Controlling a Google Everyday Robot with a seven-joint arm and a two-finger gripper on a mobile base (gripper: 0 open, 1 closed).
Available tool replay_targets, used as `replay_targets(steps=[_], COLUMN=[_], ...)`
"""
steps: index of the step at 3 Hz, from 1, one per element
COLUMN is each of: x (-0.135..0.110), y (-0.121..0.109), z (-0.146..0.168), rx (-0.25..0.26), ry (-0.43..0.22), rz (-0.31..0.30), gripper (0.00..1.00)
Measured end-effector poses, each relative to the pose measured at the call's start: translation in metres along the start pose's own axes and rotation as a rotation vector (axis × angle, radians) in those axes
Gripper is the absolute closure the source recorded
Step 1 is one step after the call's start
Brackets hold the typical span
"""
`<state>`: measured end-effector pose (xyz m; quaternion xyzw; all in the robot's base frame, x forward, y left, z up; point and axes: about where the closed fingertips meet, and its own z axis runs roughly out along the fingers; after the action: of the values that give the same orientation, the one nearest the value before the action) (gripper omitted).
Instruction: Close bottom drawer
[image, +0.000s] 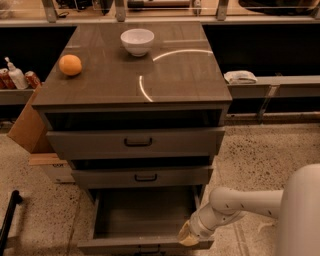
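Black pole (10, 217): lower left corner of the frame, slanting above the speckled floor.
Bottles (15, 75): far left, on a low shelf; one white pump bottle with red cans beside it.
Cardboard box (25, 127): left of the cabinet, leaning against its side.
Orange (70, 65): left part of the surface, near its left edge.
Bowl (137, 41): white, upright, at the rear centre of the surface, well apart from the orange.
Surface (185, 80): grey-brown cabinet top, centre of the frame, with curved light reflections.
Top drawer (90, 144): widest front, dark bar handle at its middle, dark gap above it.
Middle drawer (110, 177): directly below, narrower front, same kind of handle.
Bottom drawer (145, 217): lower centre of the frame, pulled well out; its deep box is open to view and its slim front panel lies at the bottom edge.
Claw (189, 235): right of lower centre, at the right front corner of the bottom drawer, its pale tip against the front panel's right end. Spread or pressed together: cannot tell.
Cloth (240, 76): white, crumpled, on a ledge at the upper right.
Arm (250, 202): white, running from the claw to the frame's lower right edge.
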<state>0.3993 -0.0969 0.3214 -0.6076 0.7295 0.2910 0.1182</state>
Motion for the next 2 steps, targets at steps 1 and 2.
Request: replay_targets(steps=[1,2], x=[0.016,0.029], y=[-0.004,-0.004], z=[0.026,0.049], rx=[0.007,0.03], ry=[0.033,0.052], rz=[0.008,0.003], gripper=[1.0,1.0])
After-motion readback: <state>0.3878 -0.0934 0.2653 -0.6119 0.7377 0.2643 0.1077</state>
